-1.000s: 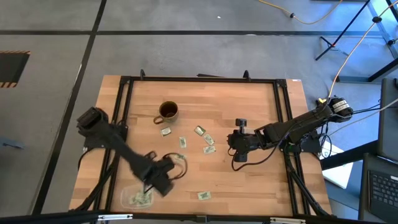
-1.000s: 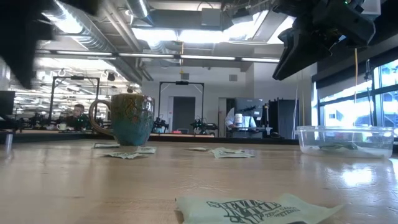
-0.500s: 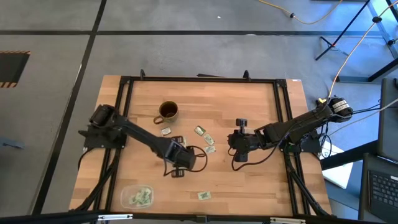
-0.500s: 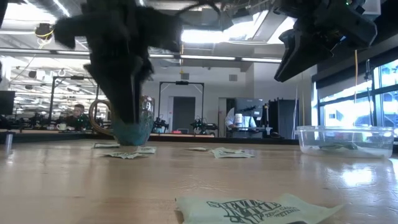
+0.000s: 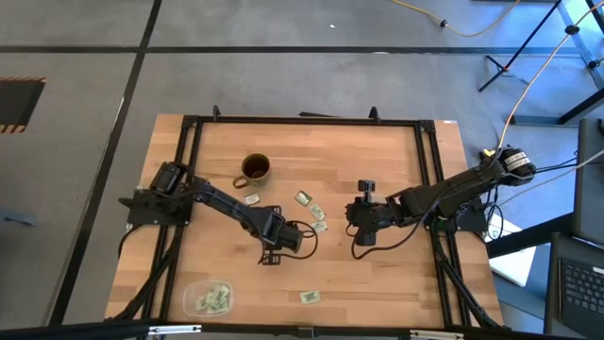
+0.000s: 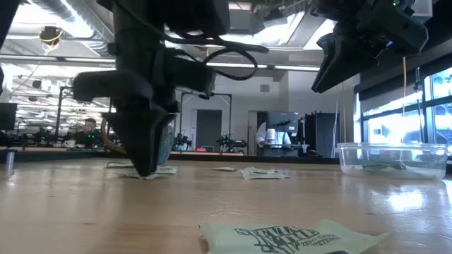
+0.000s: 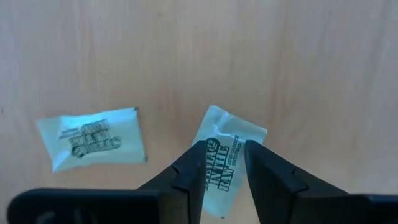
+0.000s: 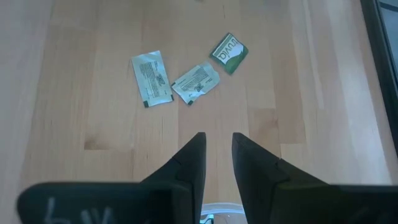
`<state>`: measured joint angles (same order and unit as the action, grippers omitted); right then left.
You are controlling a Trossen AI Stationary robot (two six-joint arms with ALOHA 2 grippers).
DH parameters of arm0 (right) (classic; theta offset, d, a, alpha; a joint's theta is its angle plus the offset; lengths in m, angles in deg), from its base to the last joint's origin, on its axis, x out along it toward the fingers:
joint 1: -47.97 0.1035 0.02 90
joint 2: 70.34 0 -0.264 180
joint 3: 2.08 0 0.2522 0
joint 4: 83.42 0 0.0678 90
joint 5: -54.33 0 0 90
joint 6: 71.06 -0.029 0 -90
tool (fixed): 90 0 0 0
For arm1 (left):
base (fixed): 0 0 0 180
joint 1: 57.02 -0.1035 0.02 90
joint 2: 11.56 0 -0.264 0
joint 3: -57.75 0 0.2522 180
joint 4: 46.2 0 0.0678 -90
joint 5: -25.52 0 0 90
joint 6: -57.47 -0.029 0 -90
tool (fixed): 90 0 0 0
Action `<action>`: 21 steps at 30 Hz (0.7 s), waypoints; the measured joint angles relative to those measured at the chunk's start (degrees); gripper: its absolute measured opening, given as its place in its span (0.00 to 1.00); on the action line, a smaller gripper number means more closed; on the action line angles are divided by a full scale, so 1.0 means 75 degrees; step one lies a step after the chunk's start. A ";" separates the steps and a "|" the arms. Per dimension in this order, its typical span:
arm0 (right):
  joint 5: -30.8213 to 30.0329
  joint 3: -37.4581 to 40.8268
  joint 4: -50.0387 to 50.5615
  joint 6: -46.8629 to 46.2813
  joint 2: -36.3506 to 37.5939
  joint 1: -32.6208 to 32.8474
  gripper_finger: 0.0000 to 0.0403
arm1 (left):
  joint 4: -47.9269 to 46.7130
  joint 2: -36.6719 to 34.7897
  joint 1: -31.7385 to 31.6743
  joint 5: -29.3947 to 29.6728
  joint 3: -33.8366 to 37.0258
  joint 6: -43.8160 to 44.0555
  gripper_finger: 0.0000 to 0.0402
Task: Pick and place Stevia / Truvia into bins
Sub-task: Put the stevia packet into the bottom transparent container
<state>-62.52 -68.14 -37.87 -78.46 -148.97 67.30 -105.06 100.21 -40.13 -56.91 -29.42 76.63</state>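
Swung away from the shallow clear plastic bin point(image 5: 208, 298) at the near left corner and now lowered at mid-worktop, left end effector point(image 5: 271, 257) with fingers parted astride a small green-and-white paper sachet point(image 7: 225, 160), not yet clenched on it. Right end effector point(image 5: 358, 247) hovering right of centre, fingers slightly apart, holding nothing. Task judged partly done: several sachets already lying in that bin; still loose on the pale wooden worktop point(image 5: 377, 161) a cluster near the brown ceramic mug point(image 5: 254, 169), with another sachet point(image 7: 91, 138) just beside the straddled one, and a single packet point(image 5: 309, 297) by the near edge. Only one bin identifiable from above.
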 joint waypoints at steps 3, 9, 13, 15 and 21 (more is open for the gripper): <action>0.0000 0.0000 0.0007 -0.0003 0.0000 0.0002 0.20 | 0.0113 0.0092 -0.0100 -0.0045 -0.0009 0.0008 0.22; 0.0000 0.0000 0.0028 -0.0003 0.0000 0.0001 0.20 | 0.0088 0.0268 -0.0134 -0.0318 -0.0041 0.0003 0.16; 0.0000 0.0000 0.0032 -0.0003 0.0000 0.0001 0.20 | 0.0073 0.0294 -0.0086 -0.0311 -0.0035 0.0012 0.11; 0.0000 0.0000 0.0032 -0.0003 0.0000 0.0001 0.20 | 0.0067 0.0299 -0.0071 -0.0292 -0.0029 0.0018 0.09; 0.0000 0.0000 0.0033 -0.0003 0.0000 0.0000 0.20 | -0.0100 0.0071 -0.0070 -0.0402 0.0003 0.0448 0.05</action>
<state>-62.52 -68.14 -37.62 -78.48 -148.97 67.30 -105.81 100.75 -40.66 -59.92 -29.40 79.99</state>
